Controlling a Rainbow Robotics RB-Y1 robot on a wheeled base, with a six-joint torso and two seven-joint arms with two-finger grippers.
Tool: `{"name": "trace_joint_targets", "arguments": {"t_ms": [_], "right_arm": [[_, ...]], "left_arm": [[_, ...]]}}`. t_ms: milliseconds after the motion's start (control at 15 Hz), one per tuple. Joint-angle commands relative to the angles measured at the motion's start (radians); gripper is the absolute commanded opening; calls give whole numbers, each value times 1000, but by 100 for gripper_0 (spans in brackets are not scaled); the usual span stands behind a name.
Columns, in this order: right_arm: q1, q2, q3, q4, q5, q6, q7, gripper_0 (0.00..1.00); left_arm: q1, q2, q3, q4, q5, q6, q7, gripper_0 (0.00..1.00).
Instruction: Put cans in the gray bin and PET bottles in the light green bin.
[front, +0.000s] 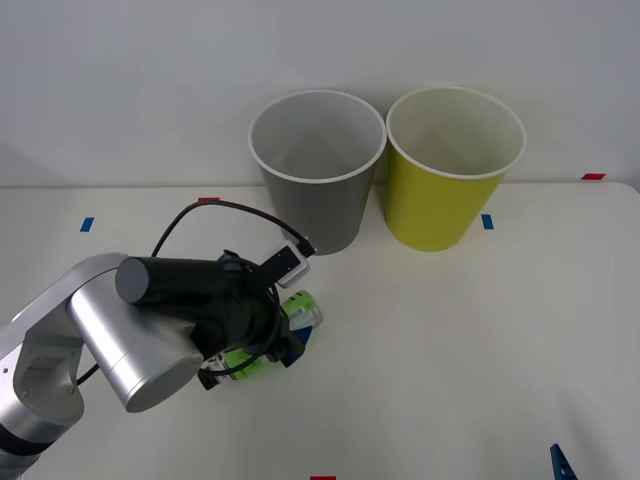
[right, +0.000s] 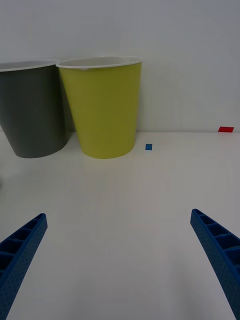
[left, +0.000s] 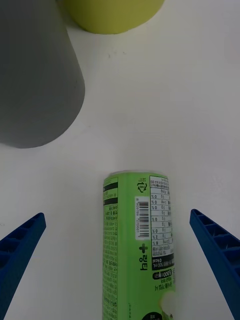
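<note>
- The left arm (front: 120, 330), a silver and black limb, reaches in from the left edge of the front view and bends down over the near-left part of the white tabletop (front: 450, 350).
- The left gripper (left: 120, 260) hangs low over the green bottle (left: 137, 240), its jaws spread wide apart, one blue ribbed finger (left: 20, 250) on each side of the bottle and neither touching it.
- The green bottle (front: 300, 312) lies on its side on the tabletop, its flat bottom end pointing toward the bins; the wrist view shows a barcode and white print panels on its bright green label.
- A black cable (front: 215, 210) loops from the arm's wrist toward the foot of the gray bin (front: 318, 165).
- The gray bin stands upright at the back of the tabletop, well apart from the bottle and to the left of its twin; its white rim nearly meets the neighbour's.
- The light green bin (front: 450, 170) stands upright just beside the gray one, on its right, against the pale wall.
- Small blue and red tape marks (front: 487, 221) dot the tabletop near the bins.
- The right gripper (right: 120, 260) sits low over bare tabletop at the near-right, its jaws wide apart, holding nothing and facing both bins; one blue fingertip (front: 560, 462) shows at the lower right corner of the front view.
</note>
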Motion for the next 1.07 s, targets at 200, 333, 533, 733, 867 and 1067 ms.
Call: {"name": "trace_joint_targets", "arguments": {"t_ms": [200,333,533,733,867,1067], "right_arm": [[0,0,0,0,0,0,0,100],[0,0,0,0,0,0,0,100],[0,0,0,0,0,0,0,100],[0,0,0,0,0,0,0,100],[0,0,0,0,0,0,0,100],[0,0,0,0,0,0,0,100]], "left_arm": [[-23,-74,-6,22,-53,104,-22,100],[-29,-101,-6,57,-67,98,-31,100],[-29,-143,-6,90,-85,109,-39,100],[-29,-152,-6,134,-87,111,-51,100],[-29,-169,-6,169,-88,111,-62,100],[-29,-201,-4,214,-123,126,-77,100]]}}
